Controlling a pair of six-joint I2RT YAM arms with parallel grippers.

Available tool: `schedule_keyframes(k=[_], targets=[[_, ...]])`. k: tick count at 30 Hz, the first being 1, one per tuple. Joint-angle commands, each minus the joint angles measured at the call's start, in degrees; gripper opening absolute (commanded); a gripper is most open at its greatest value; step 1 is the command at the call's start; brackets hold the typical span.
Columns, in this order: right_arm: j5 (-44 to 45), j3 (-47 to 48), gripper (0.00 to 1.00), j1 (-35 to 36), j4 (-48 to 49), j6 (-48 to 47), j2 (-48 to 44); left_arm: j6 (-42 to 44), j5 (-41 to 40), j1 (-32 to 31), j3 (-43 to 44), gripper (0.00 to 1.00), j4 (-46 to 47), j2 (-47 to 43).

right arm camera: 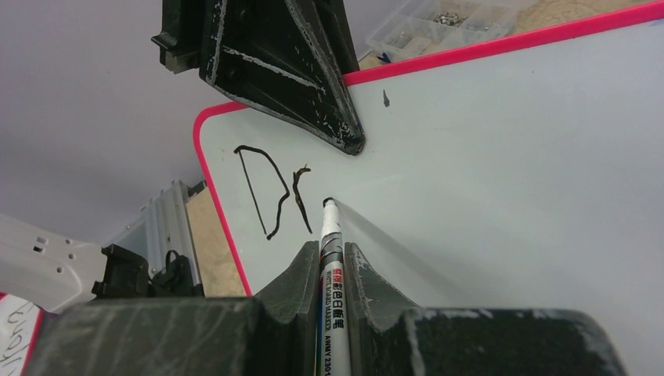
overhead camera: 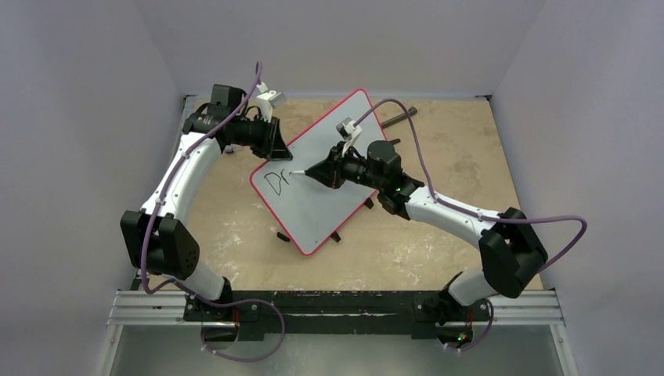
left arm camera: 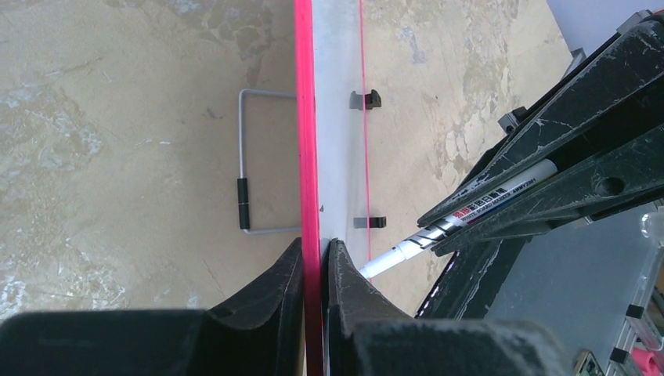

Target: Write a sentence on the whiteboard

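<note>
We see the left arm reaching forward with its elbow bent. The left gripper (overhead camera: 274, 143) meets the whiteboard (overhead camera: 333, 207) at its far-left long edge. In the left wrist view its jaws are closed tight on the red rim, one on each face of the board.

The right arm reaches in from the whiteboard's right side, with the forearm low over the white face. The right gripper (right arm camera: 330, 252) is clamped on a white marker (right arm camera: 330, 231), and the barrel runs out between its jaws. The marker tip meets the board just right of the sentence (right arm camera: 270, 189). Only "Dr" is written so far, beside the whiteboard's left corner.

The whiteboard lies slanted across the tan table (overhead camera: 454, 157). Its face to the right of the letters is unmarked. Black clips (left arm camera: 366, 99) sit on the edge opposite the left gripper. A wire stand (left arm camera: 243, 168) projects behind the clamped rim. Table surface shows along the whiteboard's right and near sides.
</note>
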Motion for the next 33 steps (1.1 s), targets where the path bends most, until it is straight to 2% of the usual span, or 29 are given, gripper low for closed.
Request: schedule_keyframes(k=[1,17,33], targets=[[4.43,2.32,0.0,-0.11,0.43,-0.8,0.88,4.35,-0.37,-0.61,0.23,0.0,3.22,-3.03],[3.37,5.06,0.0,-0.3,-2.22,-1.74,1.43,4.41,-0.37,-0.75,0.22,0.0,3.14,-2.99],[-2.21,3.79,0.0,-0.15,-3.24,-1.17,3.23,4.39,-0.62,-0.79,0.18,0.0,3.14,-2.84]])
